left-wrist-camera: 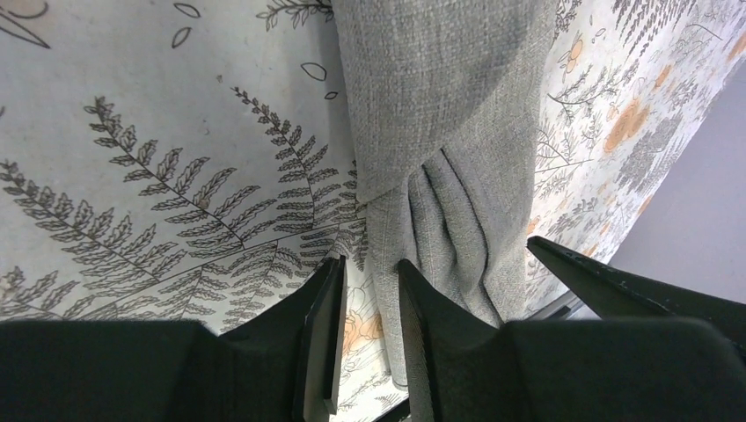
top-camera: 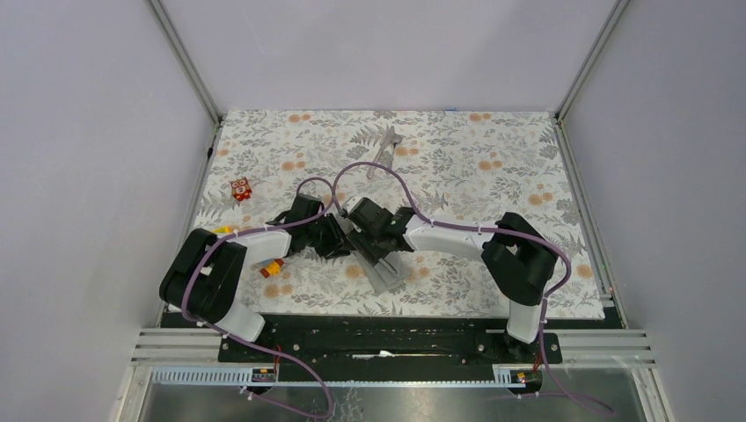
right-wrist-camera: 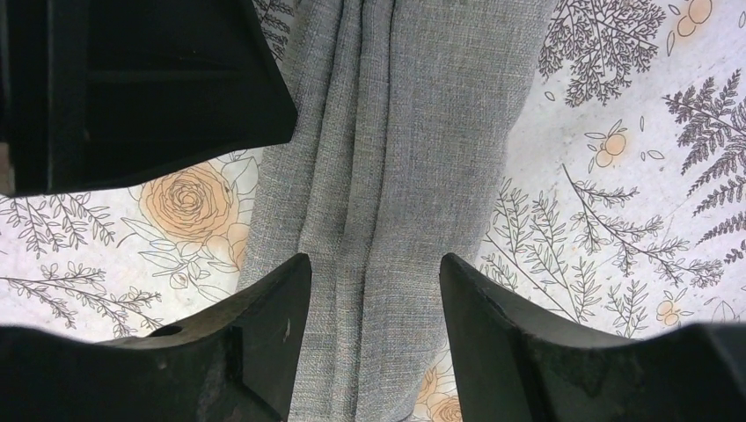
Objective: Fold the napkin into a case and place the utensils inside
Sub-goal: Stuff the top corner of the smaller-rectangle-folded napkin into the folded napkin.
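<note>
The napkin (top-camera: 385, 280) lies on the floral tablecloth (top-camera: 493, 176) near the front middle of the table. It is folded into a narrow grey strip that runs away from the arm bases. Both grippers meet over its far part, so from above only its near end shows.

The left gripper (left-wrist-camera: 369, 264) hangs low over the strip's left edge. Its jaws stand apart by a narrow gap, one finger over bare tablecloth and the other over the cloth, with nothing pinched between them (the gap shows printed flowers and the napkin's edge). Just ahead of it the fabric is bunched into several soft pleats under a flat folded layer.

The right gripper (right-wrist-camera: 374, 259) has its jaws spread wider and released, straddling the middle of the strip. The lengthwise creases run between its fingers and the cloth lies flat under them. The two grippers are just beside each other.

The utensils (top-camera: 384, 148) rest well apart from the napkin, at the far middle of the table, outside the cloth. A red toy block (top-camera: 240, 188) sits toward the far left, and a second block (top-camera: 273, 268) lies near the left arm
</note>
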`<state>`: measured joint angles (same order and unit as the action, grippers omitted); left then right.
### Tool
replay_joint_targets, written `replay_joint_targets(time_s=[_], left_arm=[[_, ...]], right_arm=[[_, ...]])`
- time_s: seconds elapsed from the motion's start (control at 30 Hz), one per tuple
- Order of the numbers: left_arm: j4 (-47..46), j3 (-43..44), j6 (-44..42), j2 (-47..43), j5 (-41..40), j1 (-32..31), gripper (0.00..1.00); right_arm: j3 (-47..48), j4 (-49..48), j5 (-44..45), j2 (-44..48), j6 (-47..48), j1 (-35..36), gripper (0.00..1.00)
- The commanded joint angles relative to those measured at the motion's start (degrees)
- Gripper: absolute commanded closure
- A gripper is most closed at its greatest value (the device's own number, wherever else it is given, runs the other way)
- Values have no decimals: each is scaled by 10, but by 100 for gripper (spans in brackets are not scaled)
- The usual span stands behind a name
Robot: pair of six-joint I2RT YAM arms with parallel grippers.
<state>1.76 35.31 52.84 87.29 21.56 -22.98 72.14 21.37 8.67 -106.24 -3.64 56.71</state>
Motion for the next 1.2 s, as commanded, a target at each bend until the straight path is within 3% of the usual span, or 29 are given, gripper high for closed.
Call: replay_joint_targets(time_s=[0.0, 0.13, 0.47, 0.73, 1.0, 1.17], left_arm=[[-43, -9, 7, 12, 6, 0, 68], [-50, -10, 5, 20, 5, 0, 67], [-62, -22, 8, 29, 0, 0, 85], [-63, -26, 14, 26, 1, 0, 88], [-64, -27, 21, 25, -2, 0, 88], [-67, -29, 22, 24, -2, 0, 88]], right_arm=[[22, -2, 28, -6, -3, 9, 37], [24, -13, 17, -13, -16, 10, 35], [17, -33, 44, -26, -44, 24, 36], [5, -51, 80, -37, -57, 35, 40], [4, -68, 103, -49, -75, 53, 39], [-4, -76, 143, -64, -84, 56, 50]])
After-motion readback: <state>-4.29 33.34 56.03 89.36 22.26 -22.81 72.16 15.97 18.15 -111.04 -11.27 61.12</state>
